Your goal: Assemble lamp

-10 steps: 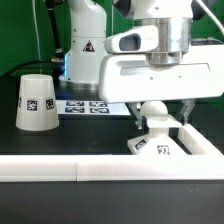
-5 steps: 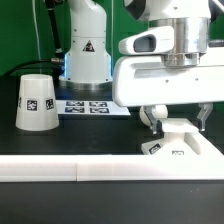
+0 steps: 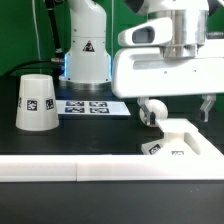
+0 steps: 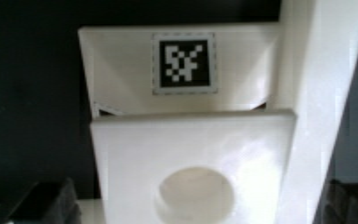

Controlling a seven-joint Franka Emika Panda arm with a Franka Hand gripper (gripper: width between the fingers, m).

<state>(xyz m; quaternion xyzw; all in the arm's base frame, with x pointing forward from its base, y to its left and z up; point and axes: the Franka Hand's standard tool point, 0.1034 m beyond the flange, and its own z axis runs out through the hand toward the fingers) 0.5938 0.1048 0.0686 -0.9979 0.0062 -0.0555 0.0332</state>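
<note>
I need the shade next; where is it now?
In the exterior view, the shade stands at the left, beside the marker board, apart from the base.

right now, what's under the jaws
The lamp base, directly under the gripper with its jaws open. The wrist view shows its tag and round socket. In the exterior view the white rail in front hides the base's bottom edge.

We see a green backdrop (image 3: 18,40) behind a black table (image 3: 70,140). A white rail (image 3: 60,170) runs along the near edge. The marker board (image 3: 88,106) lies flat farther back. The light is even.
</note>
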